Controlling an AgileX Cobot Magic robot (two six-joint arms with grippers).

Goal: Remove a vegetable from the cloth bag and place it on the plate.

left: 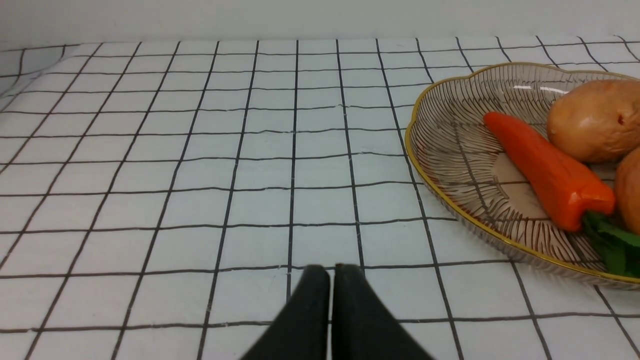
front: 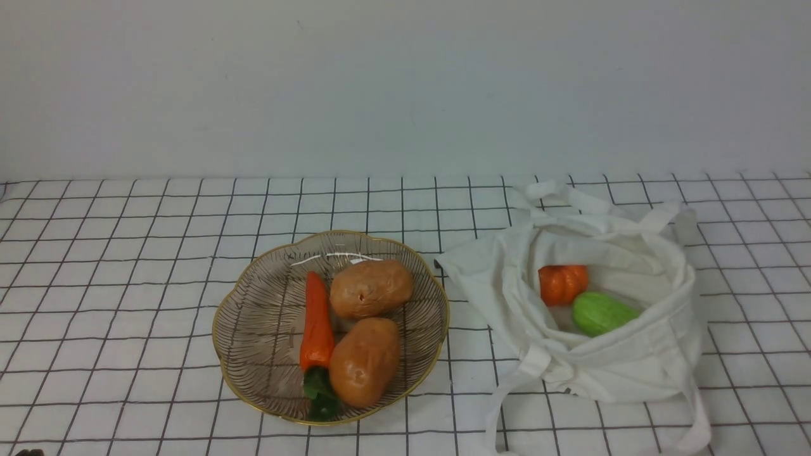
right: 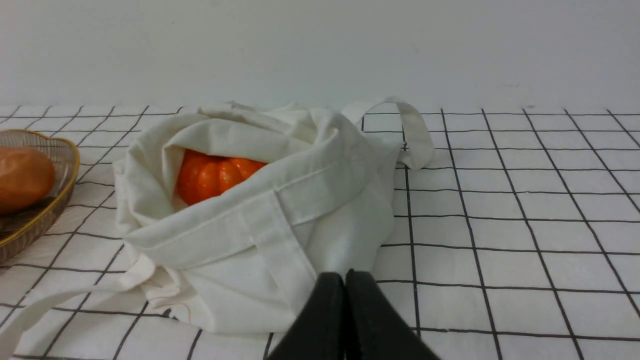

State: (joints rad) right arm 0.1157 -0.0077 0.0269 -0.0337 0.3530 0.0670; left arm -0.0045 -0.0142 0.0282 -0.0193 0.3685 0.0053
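Two end effectors: both are pressed together and hold nothing. The left end effector [left: 331, 272] hangs over the bare checked surface [front: 127, 285] beside the plate. The right end effector [right: 345, 277] sits just short of the bag.
Task's vegetable: the dull tan-brown oval potato with a dimple [front: 370, 288] lies in the shallow scalloped gold-rimmed plate [front: 253, 354]. It sits beside the orange carrot [front: 317, 320] and seems to touch the larger glossy orange-brown potato [front: 364, 361].
Step in hand: I judge the placing done, so I would hold both arms back and not nudge the plate.
If picking again: I would enter the soft white cloth bag [front: 633, 361] from above with the right arm, jaws spread early and clear of the hem and straps.
Hidden: my front view shows neither arm. The bag's floor is folded over, so I cannot tell what else lies under the small orange ribbed pumpkin [front: 562, 283] and the green vegetable [front: 602, 312].
Cut off: the left wrist view crops both potatoes.
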